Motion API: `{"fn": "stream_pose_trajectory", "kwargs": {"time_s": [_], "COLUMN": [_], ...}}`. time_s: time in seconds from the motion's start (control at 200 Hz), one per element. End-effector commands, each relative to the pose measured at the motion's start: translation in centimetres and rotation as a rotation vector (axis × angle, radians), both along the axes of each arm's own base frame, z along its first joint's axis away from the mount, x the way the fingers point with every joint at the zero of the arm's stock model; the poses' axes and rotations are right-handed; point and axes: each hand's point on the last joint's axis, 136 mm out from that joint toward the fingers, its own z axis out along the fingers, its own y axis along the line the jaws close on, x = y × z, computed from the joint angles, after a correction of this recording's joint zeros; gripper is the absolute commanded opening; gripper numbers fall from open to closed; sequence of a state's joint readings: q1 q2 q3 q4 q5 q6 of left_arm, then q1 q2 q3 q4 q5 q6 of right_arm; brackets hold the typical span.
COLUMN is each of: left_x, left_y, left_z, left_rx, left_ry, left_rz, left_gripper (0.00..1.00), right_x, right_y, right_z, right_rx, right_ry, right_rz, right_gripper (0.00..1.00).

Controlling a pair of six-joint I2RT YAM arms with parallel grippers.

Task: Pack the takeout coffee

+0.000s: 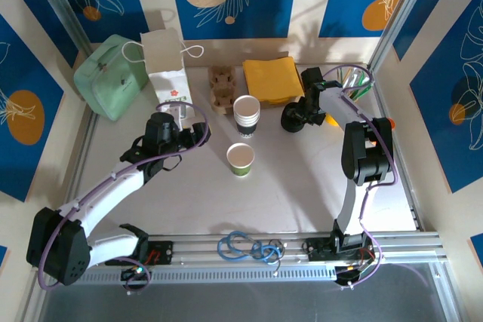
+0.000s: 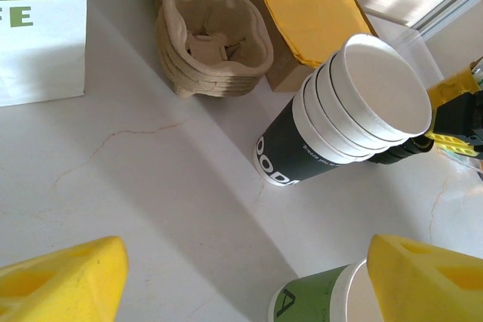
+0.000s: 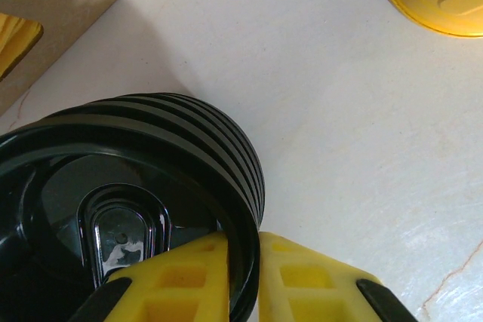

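**Green cup bare, nothing packed yet**

Green paper and open at the top, the cup (image 1: 241,158) stands upright near the middle of the tabletop (image 1: 302,186) with no lid on it. Just behind it, toward the far edge, is a stack of cups (image 1: 247,115). Right of that stack, the lids (image 1: 290,120) sit in a black pile.

The right gripper (image 3: 243,262) is closed on the rim of that pile, one finger inside the top lid's lip and one outside. Whether it has only the top one I cannot tell. The left gripper (image 2: 241,277) is spread wide with nothing between its fingers. It hangs left of the cup, whose rim shows at the bottom of the left wrist view.

Carriers (image 1: 221,88) and napkins (image 1: 273,79) lie along the far edge, and the white bag (image 1: 167,65) stands toward the far-left corner.

By my reading the job is at an early stage. A lid has to come free of the pile and be pressed onto the cup. The closed cup then has to go into a carrier or the bag.
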State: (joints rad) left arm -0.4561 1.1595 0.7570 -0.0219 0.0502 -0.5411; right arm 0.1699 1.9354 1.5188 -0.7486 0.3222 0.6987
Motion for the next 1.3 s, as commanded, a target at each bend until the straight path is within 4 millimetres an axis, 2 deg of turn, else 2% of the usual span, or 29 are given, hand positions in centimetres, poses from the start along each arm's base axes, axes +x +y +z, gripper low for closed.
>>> {"fn": "stream_pose_trajectory", "kwargs": {"time_s": [0.0,0.52,0.69,0.84,1.055,1.296], "left_x": [0.1,0.0,-0.2,-0.5,-1.1,-2.0], "left_y": [-0.4,-1.1,-2.2,-4.6,-9.0,-13.7], "left_z": [1.0,2.4,4.0,6.8,11.2,13.5], "left_rx": [0.008,0.014,-0.025,-0.114,-0.305,-0.415], "left_ry": [-0.037,-0.050,-0.049,-0.034,0.064,0.220], "left_rz": [-0.020,-0.056,-0.107,-0.214,-0.390,-0.553], "left_gripper": [0.82,0.82,0.83,0.84,0.84,0.83], "right_x": [0.2,-0.9,-1.8,-3.5,-7.1,-10.9], "right_y": [0.7,1.8,2.6,3.9,6.4,10.6], "right_z": [1.6,4.2,5.8,8.3,12.2,15.9], "right_rx": [0.021,0.075,0.112,0.128,0.169,0.256], "right_ry": [-0.029,-0.086,-0.105,-0.133,-0.173,-0.206], "right_rz": [0.029,0.071,0.096,0.162,0.253,0.377], "right_gripper": [0.14,0.14,0.14,0.12,0.13,0.13]}}
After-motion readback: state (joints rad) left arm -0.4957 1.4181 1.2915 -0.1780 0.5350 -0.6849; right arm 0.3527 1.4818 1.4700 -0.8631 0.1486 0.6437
